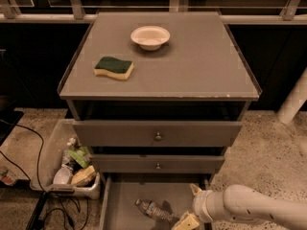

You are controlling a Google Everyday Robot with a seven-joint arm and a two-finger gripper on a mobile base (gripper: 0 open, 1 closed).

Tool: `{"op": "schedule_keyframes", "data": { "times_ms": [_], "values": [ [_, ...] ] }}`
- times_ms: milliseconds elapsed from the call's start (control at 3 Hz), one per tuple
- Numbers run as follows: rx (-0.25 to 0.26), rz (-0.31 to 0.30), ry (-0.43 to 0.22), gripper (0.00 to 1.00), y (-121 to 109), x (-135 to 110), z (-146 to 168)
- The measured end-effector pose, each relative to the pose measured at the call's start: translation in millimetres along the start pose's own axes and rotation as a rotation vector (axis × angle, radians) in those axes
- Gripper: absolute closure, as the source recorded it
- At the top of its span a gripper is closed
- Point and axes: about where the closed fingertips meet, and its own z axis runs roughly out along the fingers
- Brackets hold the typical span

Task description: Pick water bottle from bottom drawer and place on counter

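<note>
Reach step in hand: gripper low at right of bottom drawer, jaws apart and empty, just beside water bottle lying flat on its floor — next judged to need closing round bottle, then lifting to counter.

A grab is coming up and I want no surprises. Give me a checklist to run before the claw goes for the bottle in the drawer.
1. Bottom drawer pulled out: ok.
2. Water bottle in view, lying on its side on the drawer floor: ok.
3. Claw open: ok.
4. Claw around the bottle: not ok; it is low over the drawer, beside the bottle and apart from it.
5. Bare spot on the counter, away from the bowl and sponge: ok.
6. Bottle cap tight: cannot tell.
</note>
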Motion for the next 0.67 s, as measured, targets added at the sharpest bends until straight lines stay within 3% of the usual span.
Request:
{"op": "schedule_keyframes", "data": {
  "times_ms": [333,667],
  "values": [
    [0.0,-0.01,-0.009,0.0,3,-1,0],
    [0.038,-0.068,-0.093,0.0,-5,-5,18]
  ]
}}
